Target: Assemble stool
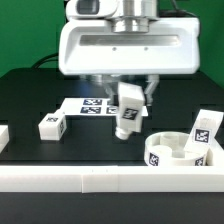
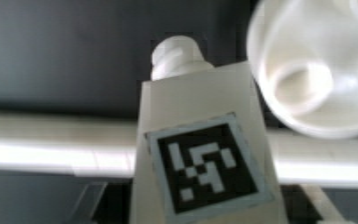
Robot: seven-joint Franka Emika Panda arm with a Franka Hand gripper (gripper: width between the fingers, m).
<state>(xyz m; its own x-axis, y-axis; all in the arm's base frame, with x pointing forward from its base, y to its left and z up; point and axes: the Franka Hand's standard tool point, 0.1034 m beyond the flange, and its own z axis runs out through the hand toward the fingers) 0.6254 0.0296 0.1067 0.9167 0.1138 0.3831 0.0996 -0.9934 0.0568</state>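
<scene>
My gripper (image 1: 129, 95) is shut on a white stool leg (image 1: 126, 112) and holds it tilted above the black table, its peg end (image 1: 122, 133) down. In the wrist view the leg (image 2: 194, 130) fills the middle, its black-and-white tag (image 2: 206, 170) facing the camera and its rounded peg (image 2: 178, 52) pointing away. The round seat disc (image 1: 170, 152) lies at the exterior view's right against the front rail, with another leg (image 1: 203, 130) standing in it. The seat disc shows blurred in the wrist view (image 2: 327, 70). A third leg (image 1: 51, 125) lies on the table at the exterior view's left.
The marker board (image 1: 88, 104) lies flat behind the held leg. A long white border rail (image 1: 90, 180) runs along the front edge and shows in the wrist view (image 2: 51, 140). A white rail end (image 1: 3, 136) sits at the far left.
</scene>
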